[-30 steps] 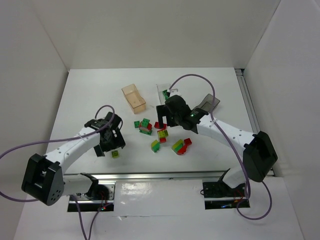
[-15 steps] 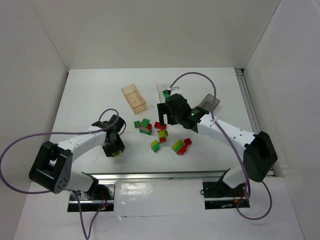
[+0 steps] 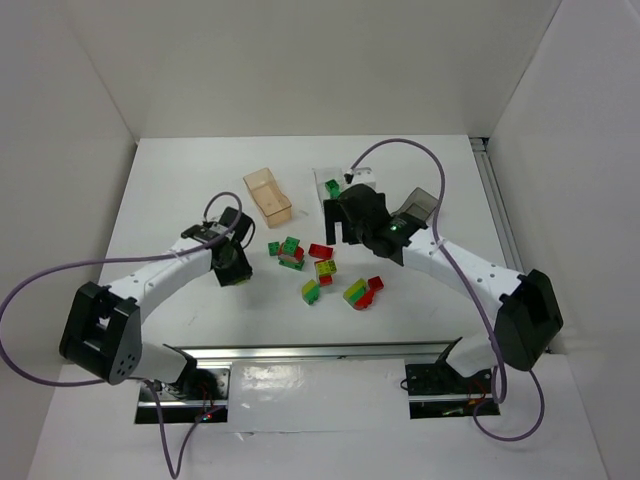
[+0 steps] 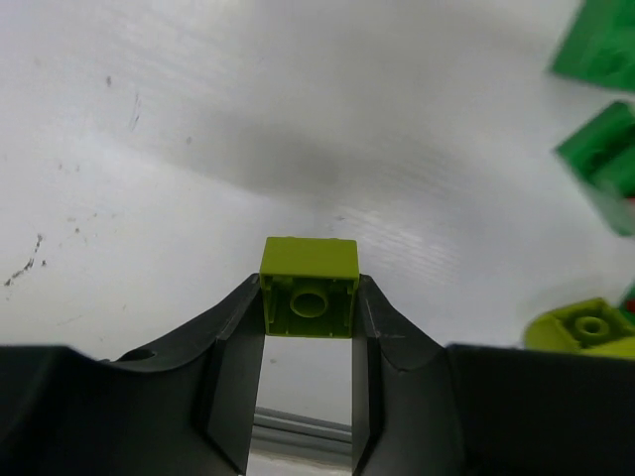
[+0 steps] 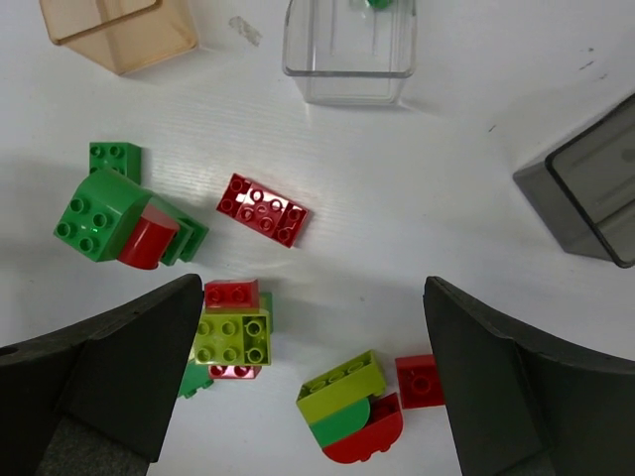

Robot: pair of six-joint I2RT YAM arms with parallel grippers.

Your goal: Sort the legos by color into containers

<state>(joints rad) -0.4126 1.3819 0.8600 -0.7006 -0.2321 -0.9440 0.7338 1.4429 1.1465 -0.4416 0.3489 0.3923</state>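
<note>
A small yellow-green brick (image 4: 309, 260) is sitting pinched between the two dark fingers (image 4: 233, 357) of the left gripper (image 4: 309, 297). Its hollow underside, with one round tube in the middle, is facing the wrist camera. The jaws are standing narrow, pressing on its two side walls. It is hanging over the left part of the white table (image 3: 170, 180), well apart from the bins; whether it is touching the surface cannot be told.

To its right the other legos are lying loose in the middle of the table:
- A flat red brick (image 5: 262, 209) is lying alone.
- A green stack with a red curved piece (image 5: 114, 218) is resting just beside a small green brick (image 5: 115, 159).
- A yellow-green brick on red (image 5: 233, 339) is sitting nearer the arms.
- A yellow-green, green and red stack (image 5: 347, 407) is lying just beside a small red brick (image 5: 421, 381).

The right gripper (image 5: 313, 327) is hovering over this pile with its jaws spread wide, holding nothing.

Beyond the pile the three containers are standing in a row:
- the orange-tan bin (image 5: 114, 30) on the left
- the clear bin (image 5: 349, 59) in the middle, with a green piece (image 3: 332, 187) showing in it
- the smoky grey bin (image 5: 585, 193) on the right
</note>
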